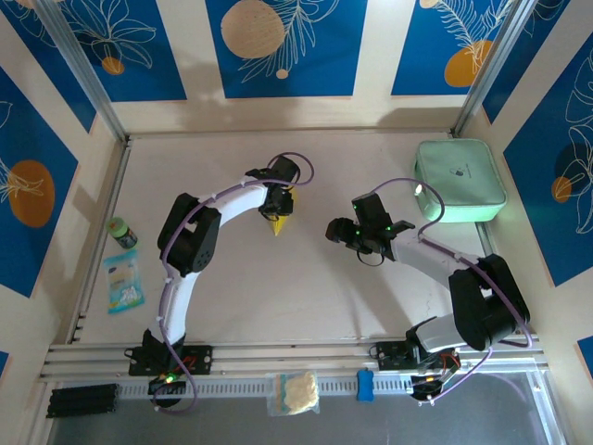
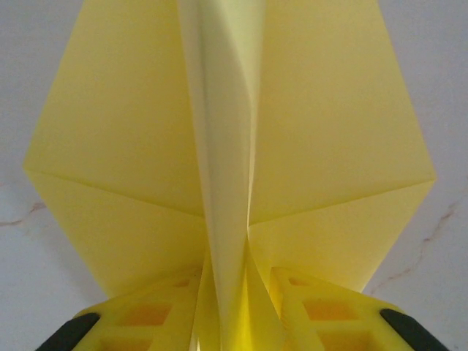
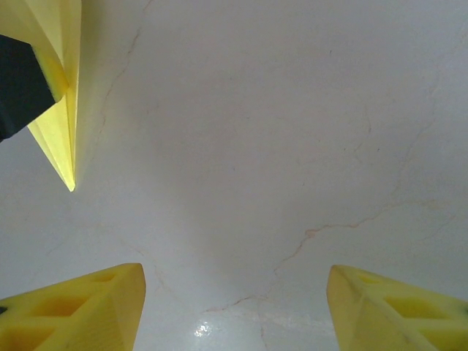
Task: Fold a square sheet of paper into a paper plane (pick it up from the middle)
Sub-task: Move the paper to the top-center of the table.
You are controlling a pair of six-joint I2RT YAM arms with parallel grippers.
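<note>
— Where is the plane (image 2: 227, 146)?
— Straight ahead of the left claw (image 2: 234, 322), which clenches its centre ridge. The long axis runs forward, with one wing to each side.
— And the right claw (image 3: 234, 307)?
— Released, holding nothing, well apart. The nose is ahead to its left, and the desk (image 3: 292, 110) lies between.

The paper plane (image 2: 329, 146) between the left end effector's (image 2: 238, 325) fingers (image 2: 146, 318) is thin, matt yellow paper with crisp, sharp creases; those fingers are matt yellow plastic, moulded with hollow pockets, with black matt corners; beneath the right end effector (image 3: 238, 307) the surface (image 3: 292, 131) looks smooth, pale and stone-veined, with one small glossy glint.
</note>
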